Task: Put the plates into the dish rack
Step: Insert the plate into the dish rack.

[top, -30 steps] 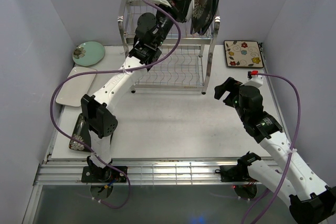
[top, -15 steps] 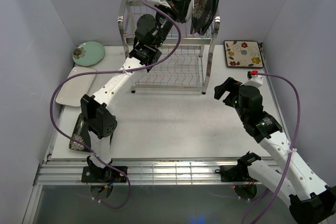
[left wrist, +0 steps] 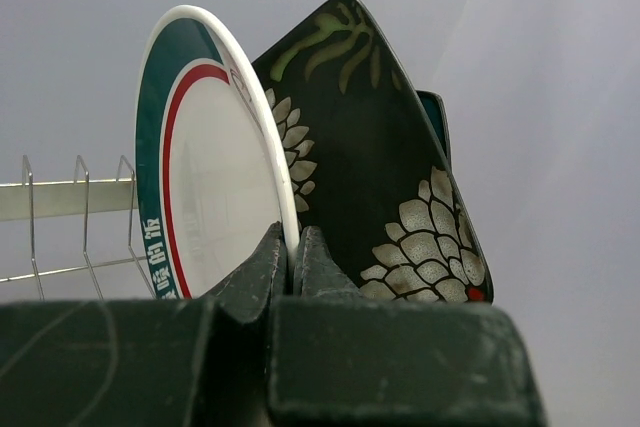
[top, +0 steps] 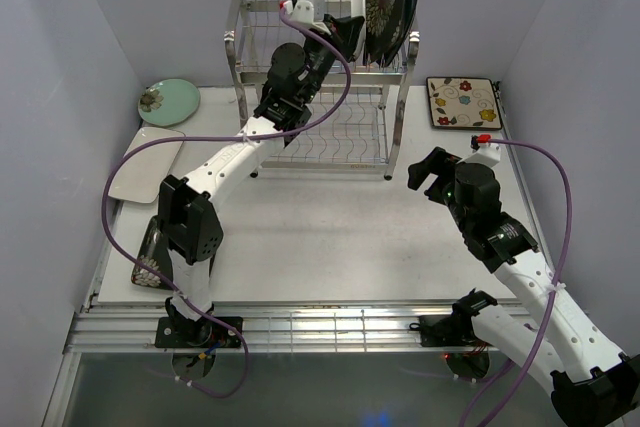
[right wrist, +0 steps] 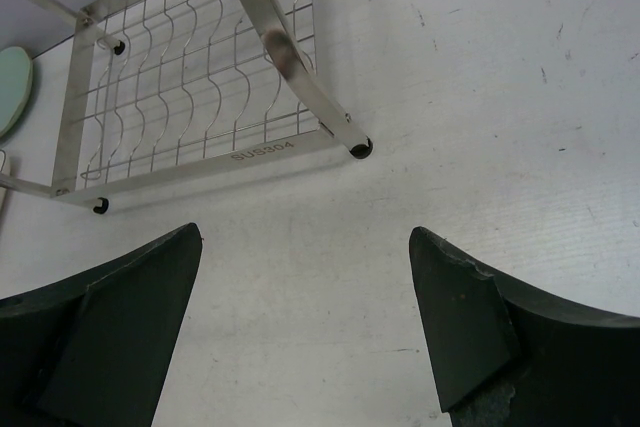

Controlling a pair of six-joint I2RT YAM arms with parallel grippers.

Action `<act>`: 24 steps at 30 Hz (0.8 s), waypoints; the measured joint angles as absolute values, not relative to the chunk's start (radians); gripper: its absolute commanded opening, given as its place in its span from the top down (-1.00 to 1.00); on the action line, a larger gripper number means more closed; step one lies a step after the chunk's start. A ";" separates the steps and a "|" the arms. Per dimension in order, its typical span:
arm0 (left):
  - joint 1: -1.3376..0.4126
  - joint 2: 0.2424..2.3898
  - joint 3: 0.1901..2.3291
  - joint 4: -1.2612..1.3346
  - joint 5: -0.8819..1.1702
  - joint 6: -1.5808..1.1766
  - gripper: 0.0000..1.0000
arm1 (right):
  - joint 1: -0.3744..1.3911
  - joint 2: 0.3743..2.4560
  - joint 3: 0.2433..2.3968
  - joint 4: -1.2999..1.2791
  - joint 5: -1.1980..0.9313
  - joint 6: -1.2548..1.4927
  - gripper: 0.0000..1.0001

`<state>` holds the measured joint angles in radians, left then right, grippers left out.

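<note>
While tight on the teal-rimmed plate, left claw; right claw wide apart, empty

A white table is spreading across the scene, showing faint scuffs in the right wrist view. Pale lavender walls are closing it in on three sides, and a ribbed aluminium rail is running along its near edge.

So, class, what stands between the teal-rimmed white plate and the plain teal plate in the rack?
A dark floral square plate, standing on edge; the left wrist view shows it best.
</note>
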<state>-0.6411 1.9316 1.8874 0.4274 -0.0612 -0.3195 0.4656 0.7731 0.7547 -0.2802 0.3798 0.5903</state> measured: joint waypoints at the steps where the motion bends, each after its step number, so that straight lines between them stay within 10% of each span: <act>1: -0.641 1.932 1.885 0.430 -0.062 -0.319 1.00 | 0.466 0.773 0.755 -0.280 0.379 0.590 -0.80; 9: -0.641 1.932 1.871 0.448 -0.060 -0.323 0.97 | 0.466 0.773 0.755 -0.280 0.375 0.590 -0.80; 24: -0.638 1.932 1.871 0.465 -0.015 -0.322 0.17 | 0.466 0.773 0.755 -0.280 0.371 0.586 -0.80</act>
<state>-0.6380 1.9316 1.8713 0.4648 -0.0147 -0.3222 0.4656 0.7734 0.7547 -0.2802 0.3706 0.5861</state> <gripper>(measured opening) 0.362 0.900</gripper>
